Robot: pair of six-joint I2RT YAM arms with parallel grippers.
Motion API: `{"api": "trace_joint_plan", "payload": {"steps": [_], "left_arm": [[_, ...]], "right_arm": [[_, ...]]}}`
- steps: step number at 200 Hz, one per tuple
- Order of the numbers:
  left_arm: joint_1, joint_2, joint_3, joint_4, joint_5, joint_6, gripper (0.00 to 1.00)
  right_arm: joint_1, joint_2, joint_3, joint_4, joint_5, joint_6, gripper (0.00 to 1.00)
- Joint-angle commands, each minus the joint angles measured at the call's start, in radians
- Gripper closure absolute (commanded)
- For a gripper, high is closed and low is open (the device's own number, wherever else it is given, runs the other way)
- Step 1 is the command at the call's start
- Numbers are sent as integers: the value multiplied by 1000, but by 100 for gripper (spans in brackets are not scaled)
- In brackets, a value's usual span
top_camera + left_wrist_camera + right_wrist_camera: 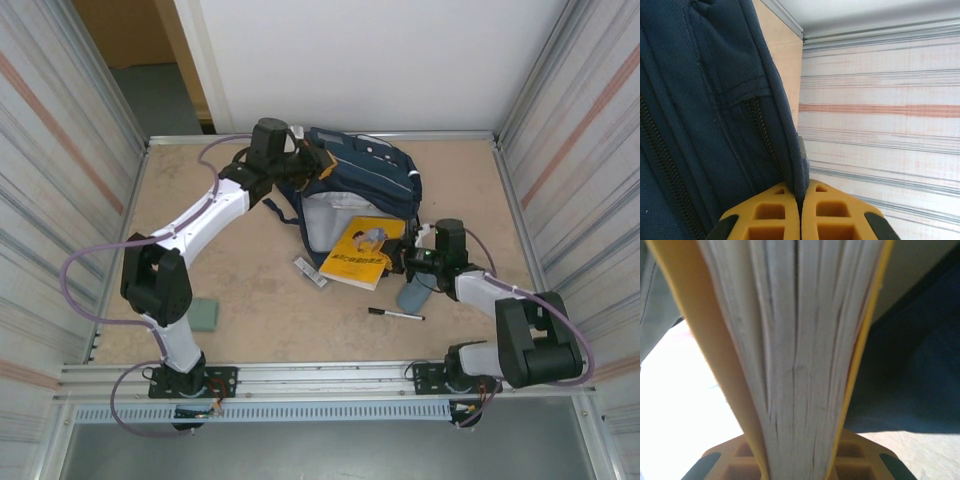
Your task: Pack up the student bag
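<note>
**A:** Top view first. The student bag (352, 185) sits upper centre on the bench (250, 300), with its pale mouth facing the bottom of the frame. The left jaws are at its upper-left rim. The right jaws, right of centre, carry the yellow book (366, 252), whose far edge is at the opening.

**B:** So the step is feeding the book in, I'd say. The pen (395, 314) lies below it, well apart.

**A:** Left wrist view: the yellow fingers (767, 215) at the bottom are closed tight on a navy seam of the bag, with fabric nipped between them.

**B:** Good. That pinch should lift the rim so the mouth gapes.

**A:** Right wrist view: the jaws are clamped on the book, its pages fanning upward, with navy bag cloth at the right.

**B:** The grip is at one edge, so the book may sag. Slide it in low and straight, and release only once it's well inside.
</note>
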Motion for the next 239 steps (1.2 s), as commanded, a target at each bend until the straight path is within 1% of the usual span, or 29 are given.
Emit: {"api": "trace_joint_plan", "payload": {"steps": [1,18,32,50,64,80,102,117,133,146,160,180,193,216,231,239], "left_arm": [[-17,-38,65,129,84,5,100],[-19,-48,38,130,85,27,100],[-20,-63,29,88,73,65,100],[-16,-83,13,50,75,112,100],[-12,-89,-2,41,75,137,100],[-4,-75,4,17,90,154,100],[4,-43,-6,34,136,143,100],[4,-22,-25,69,146,120,100],[5,8,-17,90,182,95,100],[5,23,-13,108,209,84,100],[8,18,-23,115,193,88,100],[14,15,-27,108,179,98,100],[21,8,-34,104,182,104,100],[30,-4,-58,87,147,117,100],[37,4,-61,90,167,110,100],[39,3,-65,95,176,108,100]], "right_arm": [[8,14,81,135,-49,17,95],[-30,44,137,123,-70,-27,95],[-62,78,175,138,-91,-52,95],[-73,145,237,139,-114,-106,93],[-69,210,276,156,-124,-116,90],[-65,268,299,163,-98,-201,84],[-60,349,355,50,-16,-346,82],[-57,413,377,85,-1,-342,82],[-45,477,400,137,12,-340,80],[-35,525,449,89,25,-387,78],[-34,569,491,26,51,-429,73],[-29,567,496,-31,109,-486,65],[-15,540,516,-136,172,-560,60],[11,464,513,-281,281,-658,54],[30,420,495,-341,378,-713,50],[38,407,483,-353,400,-731,50]]}}
